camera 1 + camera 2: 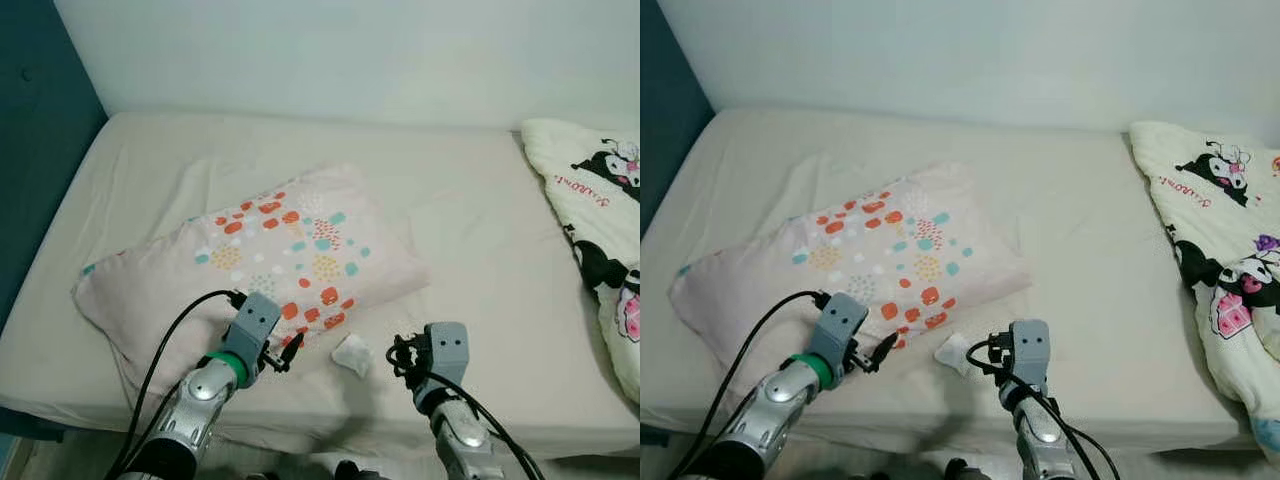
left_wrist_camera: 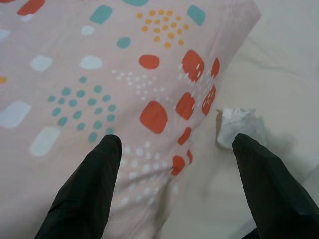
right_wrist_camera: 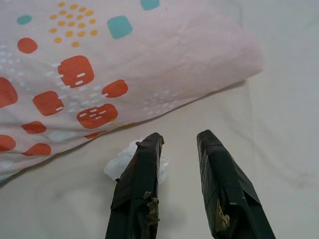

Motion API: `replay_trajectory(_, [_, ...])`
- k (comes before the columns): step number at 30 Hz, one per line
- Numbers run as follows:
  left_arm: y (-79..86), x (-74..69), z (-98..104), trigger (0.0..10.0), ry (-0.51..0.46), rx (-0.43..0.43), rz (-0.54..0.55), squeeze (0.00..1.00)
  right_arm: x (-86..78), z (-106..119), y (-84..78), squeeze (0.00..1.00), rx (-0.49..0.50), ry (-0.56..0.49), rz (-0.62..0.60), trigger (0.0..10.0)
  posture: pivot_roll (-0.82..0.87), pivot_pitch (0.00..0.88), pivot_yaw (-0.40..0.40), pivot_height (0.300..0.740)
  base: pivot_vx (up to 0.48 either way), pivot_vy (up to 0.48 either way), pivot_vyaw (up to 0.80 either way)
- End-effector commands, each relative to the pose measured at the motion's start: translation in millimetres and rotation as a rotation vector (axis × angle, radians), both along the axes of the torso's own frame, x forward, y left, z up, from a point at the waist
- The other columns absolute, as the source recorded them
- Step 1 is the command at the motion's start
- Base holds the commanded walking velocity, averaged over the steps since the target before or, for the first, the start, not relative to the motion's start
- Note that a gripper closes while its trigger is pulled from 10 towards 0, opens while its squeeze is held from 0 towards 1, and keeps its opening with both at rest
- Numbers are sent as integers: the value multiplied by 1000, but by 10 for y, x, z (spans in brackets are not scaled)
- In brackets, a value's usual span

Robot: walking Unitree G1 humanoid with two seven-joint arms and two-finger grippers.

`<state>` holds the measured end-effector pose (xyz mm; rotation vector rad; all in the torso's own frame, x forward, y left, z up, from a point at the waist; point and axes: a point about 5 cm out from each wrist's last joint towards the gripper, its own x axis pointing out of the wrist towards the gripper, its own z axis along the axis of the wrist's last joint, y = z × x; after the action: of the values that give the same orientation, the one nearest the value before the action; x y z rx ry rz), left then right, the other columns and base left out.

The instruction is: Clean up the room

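Crumpled white tissue (image 1: 351, 354) lies low and centre in the head views, on the cream bedsheet (image 1: 470, 230) just beside the lower corner of the pale pink pillow with orange and teal spots (image 1: 270, 260). It sits between your two grippers: the left gripper (image 1: 284, 355), fingers spread wide and holding nothing, hovers over the pillow's edge with the wad off its right fingertip, while the right gripper (image 3: 179, 144), fingers parted by a narrow gap and empty, has the wad just beside its left finger. The wad has no clear long axis. You would likely find the right arm the nearer, needing a small shift toward frame left. A cream quilt printed with black-and-pink cartoon figures (image 1: 600, 230) is at far right. No bin or container can be made out.
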<state>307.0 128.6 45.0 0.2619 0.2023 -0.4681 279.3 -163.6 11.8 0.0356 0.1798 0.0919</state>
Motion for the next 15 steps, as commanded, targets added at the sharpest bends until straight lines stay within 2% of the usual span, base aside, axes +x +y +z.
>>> replay_trajectory(1, [-3, -60, -59, 10000, 23, 1, -6, 0, -74, -85, -5, 0, 13, 40, -11, 10000, 22, 132, 23, 740, 0, 0, 0])
replay_trajectory(3, [2, -62, -60, 10000, 23, 2, -4, 0, -74, -89, -2, 0, 17, 43, -11, 10000, 22, 132, 23, 740, 0, 0, 0])
replay_trajectory(7, [19, -66, -39, 10000, 19, 7, 0, 0, -69, -117, 61, 0, 95, 72, 12, 10000, 45, 153, 31, 740, 0, 0, 0])
replay_trajectory(13, [63, -81, -18, 10000, 14, 11, 10, 0, -28, -106, 137, 0, 75, 81, 55, 10000, 62, 176, 43, 740, 0, 0, 0])
replay_trajectory(15, [137, -109, -21, 10000, 17, 21, 24, 0, 87, -5, 177, 0, 40, 50, 69, 10000, 69, 176, 44, 731, 0, 0, 0])
